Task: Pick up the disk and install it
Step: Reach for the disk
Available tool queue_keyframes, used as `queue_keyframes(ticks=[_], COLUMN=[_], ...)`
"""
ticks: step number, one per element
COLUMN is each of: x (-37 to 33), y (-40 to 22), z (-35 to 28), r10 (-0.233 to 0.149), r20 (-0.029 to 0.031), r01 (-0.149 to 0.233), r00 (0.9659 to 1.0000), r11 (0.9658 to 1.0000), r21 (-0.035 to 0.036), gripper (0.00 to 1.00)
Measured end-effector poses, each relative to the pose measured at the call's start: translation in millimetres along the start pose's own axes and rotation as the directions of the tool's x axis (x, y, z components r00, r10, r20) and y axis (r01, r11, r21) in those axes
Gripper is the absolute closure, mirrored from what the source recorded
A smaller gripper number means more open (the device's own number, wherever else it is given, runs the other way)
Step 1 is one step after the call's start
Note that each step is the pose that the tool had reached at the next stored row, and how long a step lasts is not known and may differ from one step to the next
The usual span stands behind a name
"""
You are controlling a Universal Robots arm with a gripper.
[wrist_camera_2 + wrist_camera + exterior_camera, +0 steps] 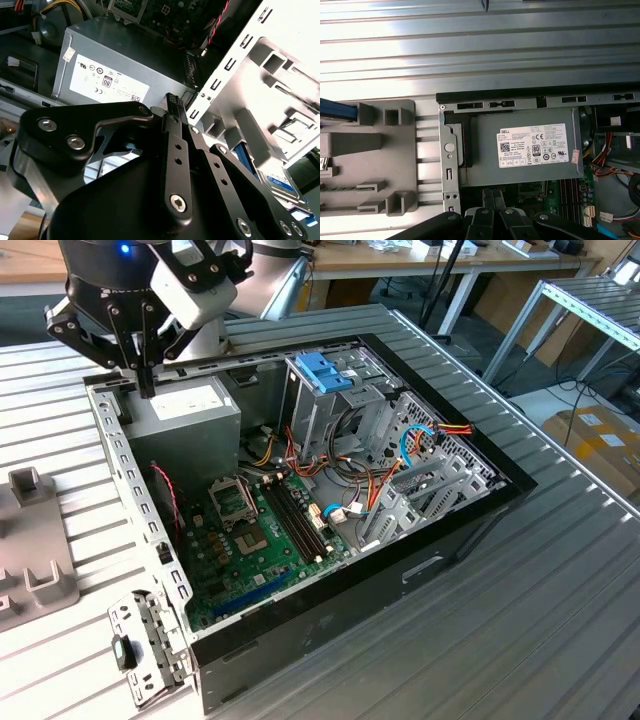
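The gripper [147, 388], in the upper left of the exterior view, is matte black. It has a squat body, flat linkage bars splayed to either side, and two slim dark fingers [146, 365]. A small blue light [123, 249] glows on the black housing above it. Beside the housing is a white, rounded, box-shaped camera housing [195, 288].

In the second wrist view the linkage bars [82, 131] are thick black plates with rounded corners, pinned by silver hex-socket screws [76, 143]. One finger there is a narrow black bar with small round holes along it and a ribbed tip [174, 101]. In the first wrist view the black links [482, 225] carry silver screw heads.
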State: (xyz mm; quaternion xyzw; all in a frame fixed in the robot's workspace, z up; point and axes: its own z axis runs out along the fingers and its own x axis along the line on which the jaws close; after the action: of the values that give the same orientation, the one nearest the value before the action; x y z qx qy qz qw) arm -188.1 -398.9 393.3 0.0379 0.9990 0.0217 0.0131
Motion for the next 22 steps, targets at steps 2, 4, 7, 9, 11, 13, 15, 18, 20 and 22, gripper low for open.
queue_keyframes(ticks=[2, 4, 7, 9, 11, 13, 15, 18, 20, 22], x=[0.5, 1.3, 2.2, 2.7, 3.2, 3.7, 4.3, 4.9, 5.4, 5.9], y=[0.0, -0.1, -0.2, -0.2, -0.3, -0.3, -0.3, -0.4, -0.4, -0.5], z=[0.0, 0.0, 0.0, -0.1, -0.1, -0.1, -0.1, -0.1, -0.2, -0.1], r10=[0.0, 0.0, 0.0, 0.0, 0.0, 0.0, 0.0, 0.0, 0.0, 0.0], r20=[0.0, 0.0001, 0.0, 0.0, 0.0, 0.0, 0.0, 0.0, 0.0, 0.0], r01=[0.0, 0.0, 0.0, 0.0, 0.0, 0.0, 0.0, 0.0, 0.0, 0.0], r00=[1.0, 1.0, 1.0, 1.0, 1.0, 1.0, 1.0, 1.0, 1.0, 1.0], r11=[1.0, 1.0, 1.0, 1.0, 1.0, 1.0, 1.0, 1.0, 1.0, 1.0], r21=[0.0, 0.0, 0.0, -0.0001, 0.0, 0.0, -0.0001, -0.0001, 0.0, -0.0001], gripper=[0.89, 0.89, 0.89, 0.89, 0.89, 0.89, 0.89, 0.89, 0.89, 0.89])
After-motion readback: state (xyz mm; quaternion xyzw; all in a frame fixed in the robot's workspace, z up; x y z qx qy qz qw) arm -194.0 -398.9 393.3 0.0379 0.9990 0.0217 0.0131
